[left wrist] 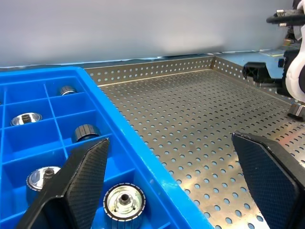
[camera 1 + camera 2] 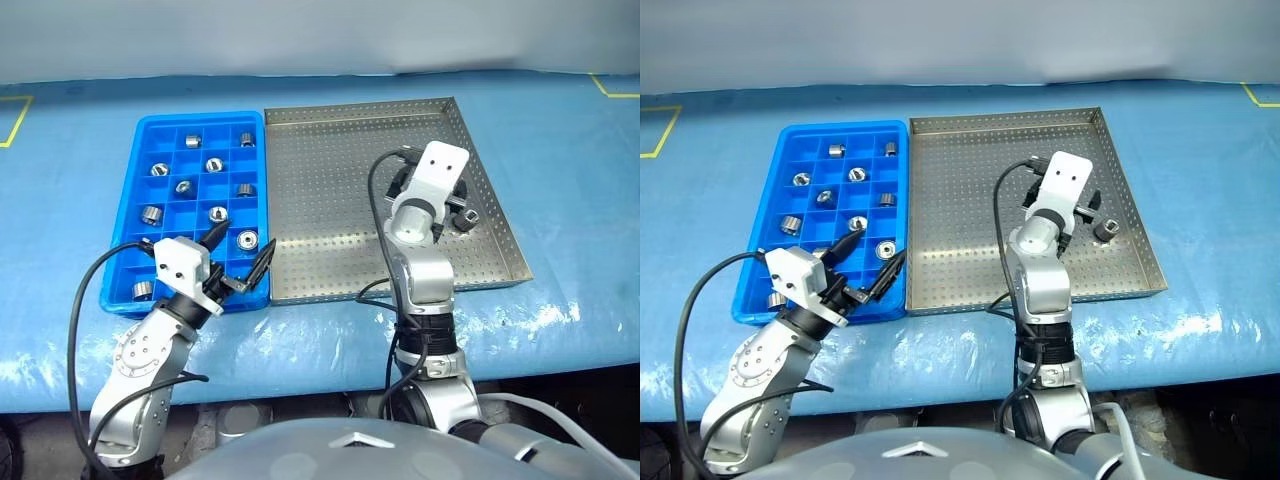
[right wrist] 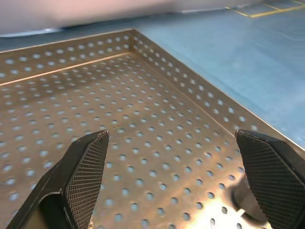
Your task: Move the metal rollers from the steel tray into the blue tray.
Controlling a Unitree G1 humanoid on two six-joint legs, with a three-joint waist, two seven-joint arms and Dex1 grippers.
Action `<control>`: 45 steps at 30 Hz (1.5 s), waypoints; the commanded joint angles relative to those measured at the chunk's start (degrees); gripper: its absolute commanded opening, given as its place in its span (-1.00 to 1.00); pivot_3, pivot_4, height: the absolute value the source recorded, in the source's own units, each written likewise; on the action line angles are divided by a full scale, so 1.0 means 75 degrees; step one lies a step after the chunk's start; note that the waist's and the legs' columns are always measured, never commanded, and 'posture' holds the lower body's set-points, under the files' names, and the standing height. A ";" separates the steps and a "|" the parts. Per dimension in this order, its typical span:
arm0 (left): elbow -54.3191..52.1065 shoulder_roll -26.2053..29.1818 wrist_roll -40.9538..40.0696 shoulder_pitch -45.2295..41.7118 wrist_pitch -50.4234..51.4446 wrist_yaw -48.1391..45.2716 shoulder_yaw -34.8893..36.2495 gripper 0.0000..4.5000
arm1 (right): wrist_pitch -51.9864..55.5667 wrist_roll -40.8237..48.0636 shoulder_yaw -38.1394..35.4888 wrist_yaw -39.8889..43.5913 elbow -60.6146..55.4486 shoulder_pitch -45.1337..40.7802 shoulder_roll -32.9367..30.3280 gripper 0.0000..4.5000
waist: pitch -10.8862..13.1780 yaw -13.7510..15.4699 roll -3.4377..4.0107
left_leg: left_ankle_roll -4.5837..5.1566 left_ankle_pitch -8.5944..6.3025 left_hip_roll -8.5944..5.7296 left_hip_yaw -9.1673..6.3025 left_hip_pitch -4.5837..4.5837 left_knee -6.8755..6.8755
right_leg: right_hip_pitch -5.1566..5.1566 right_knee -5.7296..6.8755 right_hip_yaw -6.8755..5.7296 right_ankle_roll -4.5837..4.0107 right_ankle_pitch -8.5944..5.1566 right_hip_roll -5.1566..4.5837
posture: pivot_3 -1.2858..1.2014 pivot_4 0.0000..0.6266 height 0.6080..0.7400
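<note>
Right tool (image 2: 1081, 212) spread beside upright roller (image 2: 1106, 229).

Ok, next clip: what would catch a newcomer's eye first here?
The bright blue tray at the left, with shiny metal rollers dotted through its compartments. Beside it the steel tray is nearly bare, one roller left near its right rim. The open right hand hovers by that roller.

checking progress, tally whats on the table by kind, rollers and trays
metal rollers: 12 visible, 11 in the blue tray, 1 in the steel tray
trays: 2
total: 14
</note>
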 commanded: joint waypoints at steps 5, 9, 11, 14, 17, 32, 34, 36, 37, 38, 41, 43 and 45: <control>-0.0045 0.0028 -0.0019 0.0021 -0.0087 -0.0059 -0.0046 1.00 | -0.0813 0.0226 -0.0231 -0.1971 0.0273 -0.0035 0.1741 0.99 | 0.0000 -0.0067 0.0001 | 0.0001 0.0000 0.0000 0.0000 0.0002 -0.0001 | 0.0000 0.0001 0.0002 0.0000 0.0000 0.0002 | 0.02 -0.52 1.00; -0.0017 0.0004 -0.0015 0.0040 -0.0116 -0.0042 -0.0032 1.00 | -0.1094 0.0467 -0.0353 -0.2564 0.0802 -0.0356 0.1679 0.99 | -0.0001 -0.0069 0.0001 | 0.0002 0.0000 0.0001 0.0001 0.0002 -0.0001 | 0.0000 0.0001 0.0003 0.0000 0.0000 0.0003 | 0.02 -0.52 1.00; -0.0018 -0.0007 -0.0008 0.0045 -0.0120 -0.0035 -0.0046 1.00 | -0.1136 0.0711 -0.0480 -0.2769 0.1080 -0.0582 0.1669 0.99 | -0.0001 -0.0065 0.0001 | 0.0002 0.0000 0.0000 0.0001 0.0002 -0.0001 | 0.0000 0.0001 0.0004 0.0000 0.0000 0.0002 | 0.02 -0.52 1.00; -0.0002 -0.0029 0.0005 0.0046 -0.0136 -0.0026 -0.0071 1.00 | -0.1257 0.1214 -0.0848 -0.3075 0.1625 -0.1071 0.1592 0.99 | -0.0001 -0.0058 0.0002 | 0.0002 0.0000 0.0000 0.0001 0.0003 0.0002 | 0.0003 0.0001 0.0003 0.0000 0.0000 0.0001 | 0.03 -0.52 1.00; 0.0001 -0.0024 0.0000 0.0074 -0.0145 -0.0027 -0.0063 1.00 | -0.1584 0.1676 -0.1177 -0.3237 0.2184 -0.1486 0.1424 0.99 | 0.0000 -0.0069 0.0004 | 0.0004 -0.0001 0.0000 0.0003 0.0004 0.0002 | 0.0003 0.0001 0.0005 0.0000 0.0000 0.0002 | 0.03 -0.52 1.00; -0.0027 0.0005 -0.0033 0.0134 -0.0128 -0.0026 0.0007 1.00 | -0.2869 0.2300 -0.1200 -0.3306 0.3004 -0.2083 0.1069 0.99 | 0.0000 -0.0045 0.0009 | 0.0010 -0.0004 0.0001 0.0004 0.0006 0.0001 | 0.0003 0.0005 0.0007 -0.0001 0.0000 0.0005 | 0.04 -0.52 1.00; -0.0023 0.0003 -0.0031 0.0125 -0.0124 -0.0020 0.0007 1.00 | -0.2937 0.2345 -0.1199 -0.3323 0.3112 -0.2116 0.1049 0.99 | 0.0000 -0.0047 0.0009 | 0.0010 -0.0004 0.0002 0.0004 0.0007 0.0001 | 0.0003 0.0007 0.0007 -0.0001 0.0000 0.0006 | 0.04 -0.52 1.00; -0.0024 -0.0002 -0.0022 0.0126 -0.0121 -0.0015 -0.0015 1.00 | -0.3013 0.2397 -0.1229 -0.3313 0.3310 -0.2178 0.1010 0.99 | 0.0000 -0.0048 0.0010 | 0.0010 -0.0003 0.0002 0.0003 0.0007 0.0001 | 0.0003 0.0007 0.0008 -0.0001 0.0000 0.0007 | 0.04 -0.52 1.00; -0.0024 -0.0006 -0.0011 0.0131 -0.0121 -0.0011 -0.0036 1.00 | -0.3069 0.2390 -0.1252 -0.3325 0.3453 -0.2221 0.0970 0.99 | 0.0000 -0.0056 0.0010 | 0.0010 -0.0004 0.0002 0.0004 0.0007 0.0000 | 0.0003 0.0007 0.0008 -0.0001 0.0000 0.0007 | 0.04 -0.52 1.00; -0.0024 -0.0009 -0.0004 0.0133 -0.0122 -0.0008 -0.0050 1.00 | -0.3116 0.2384 -0.1268 -0.3338 0.3562 -0.2256 0.0940 0.99 | 0.0000 -0.0059 0.0010 | 0.0010 -0.0003 0.0002 0.0005 0.0007 0.0001 | 0.0003 0.0007 0.0009 -0.0001 0.0000 0.0007 | 0.04 -0.52 1.00; -0.0034 -0.0012 -0.0004 0.0147 -0.0117 -0.0004 -0.0069 1.00 | -0.3403 0.2371 -0.1445 -0.3436 0.4187 -0.2496 0.0757 0.99 | 0.0000 -0.0053 0.0011 | 0.0010 -0.0004 0.0002 0.0005 0.0009 0.0001 | 0.0003 0.0009 0.0009 -0.0001 0.0000 0.0007 | 0.04 -0.52 1.00; -0.0051 -0.0012 -0.0012 0.0171 -0.0117 0.0002 -0.0062 1.00 | -0.3584 0.2420 -0.1636 -0.3587 0.4518 -0.2650 0.0671 0.99 | 0.0000 -0.0042 0.0012 | 0.0010 -0.0004 0.0002 0.0006 0.0009 0.0001 | 0.0003 0.0008 0.0010 -0.0001 0.0000 0.0007 | 0.05 -0.52 1.00; -0.0066 -0.0020 -0.0027 0.0223 -0.0131 0.0014 -0.0036 1.00 | -0.3741 0.2435 -0.1816 -0.3770 0.4781 -0.2801 0.0570 0.99 | 0.0000 -0.0032 0.0012 | 0.0010 -0.0004 0.0001 0.0006 0.0008 -0.0001 | 0.0003 0.0007 0.0009 -0.0001 0.0000 0.0006 | 0.05 -0.52 1.00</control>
